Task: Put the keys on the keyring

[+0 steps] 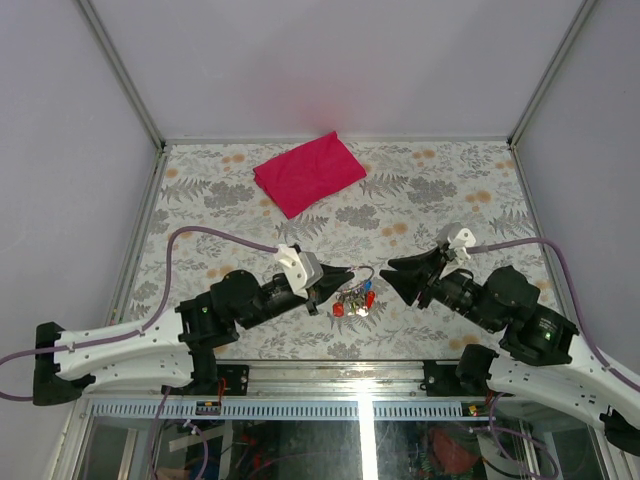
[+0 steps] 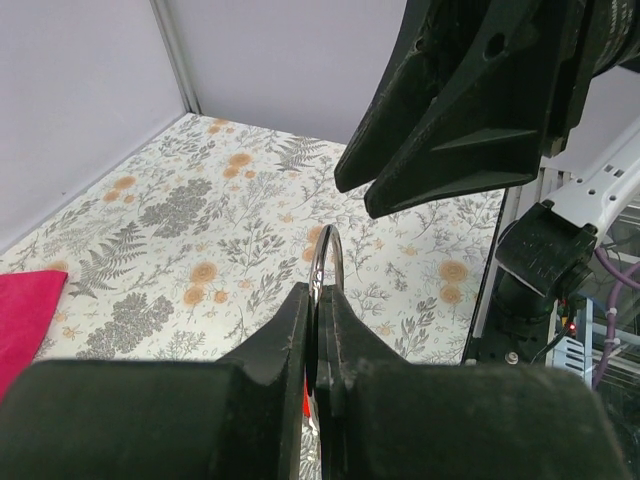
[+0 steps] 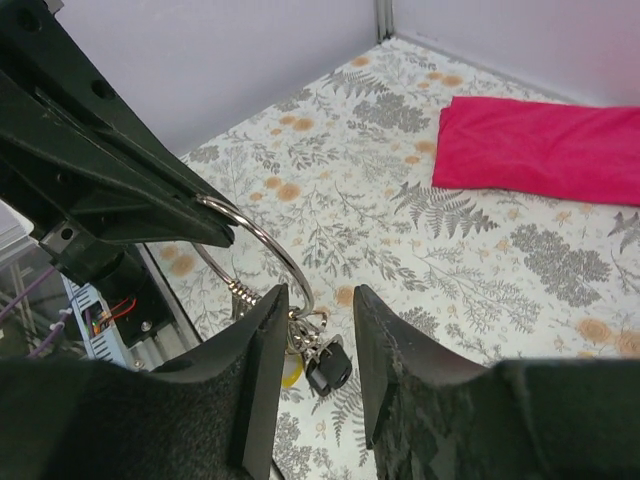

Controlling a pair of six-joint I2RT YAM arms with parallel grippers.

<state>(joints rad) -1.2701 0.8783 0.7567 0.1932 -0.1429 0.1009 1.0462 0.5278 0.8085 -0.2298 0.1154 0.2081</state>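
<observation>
A floral-patterned table [image 1: 450,200] with pale walls [image 1: 350,60] on three sides carries the whole scene. At its near edge the two arms reach in towards each other and their tips meet close to the middle. The left gripper [image 2: 318,300] has its jaws pressed together on the thin silver keyring [image 2: 316,265]. It grips the ring by its upper side, so the ring stands edge-on above the fingertips in the left wrist view. Facing it, the right gripper [image 3: 320,300] has its jaws apart. Seen from the right wrist, the ring's near arc sits right at the gap between them, just beside one finger [image 3: 262,340]. Whether metal touches that finger cannot be told. A black-headed key [image 3: 328,368] and a pale tag [image 3: 290,372] hang below the ring, in the gap between the open fingers. From above, a small cluster of keys [image 1: 355,303] shows just under the two tips, with red heads and a hint of blue among them. The cluster is too small to tell which of those are threaded on the ring. Well beyond the grippers, towards the far wall, a magenta cloth [image 1: 308,172] lies folded flat on the table, apart from everything else.
</observation>
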